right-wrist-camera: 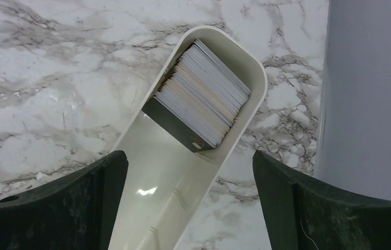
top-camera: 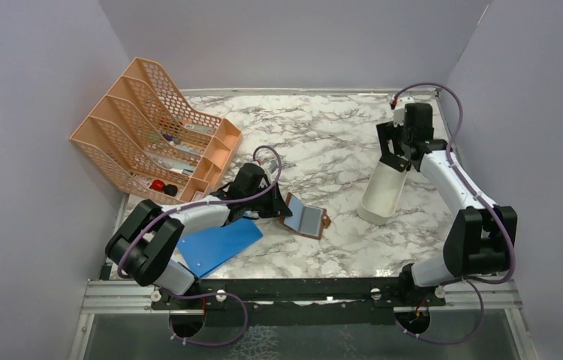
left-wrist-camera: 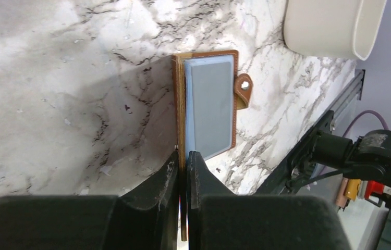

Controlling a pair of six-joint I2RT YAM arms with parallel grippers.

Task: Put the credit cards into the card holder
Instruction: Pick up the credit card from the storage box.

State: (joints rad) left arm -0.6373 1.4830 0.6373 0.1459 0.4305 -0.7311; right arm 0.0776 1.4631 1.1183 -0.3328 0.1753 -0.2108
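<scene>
The brown leather card holder (top-camera: 307, 217) lies open on the marble and tilted up at its left side. In the left wrist view the card holder (left-wrist-camera: 179, 99) shows its bluish-grey plastic card (left-wrist-camera: 211, 104) sleeves, and the snap tab (left-wrist-camera: 244, 88) sticks out. My left gripper (left-wrist-camera: 184, 159) is shut on the holder's raised brown flap edge; it also shows in the top view (top-camera: 282, 208). My right gripper (right-wrist-camera: 187, 156) is open and empty above the white tray (right-wrist-camera: 172, 187). A stack of cards (right-wrist-camera: 204, 94), the front one dark, stands in the tray.
The white oblong tray (top-camera: 383, 191) lies at the right under my right gripper (top-camera: 395, 161). An orange mesh rack (top-camera: 151, 139) stands at the back left. A large bright blue board (top-camera: 218, 244) lies under the left arm. Grey walls enclose the table.
</scene>
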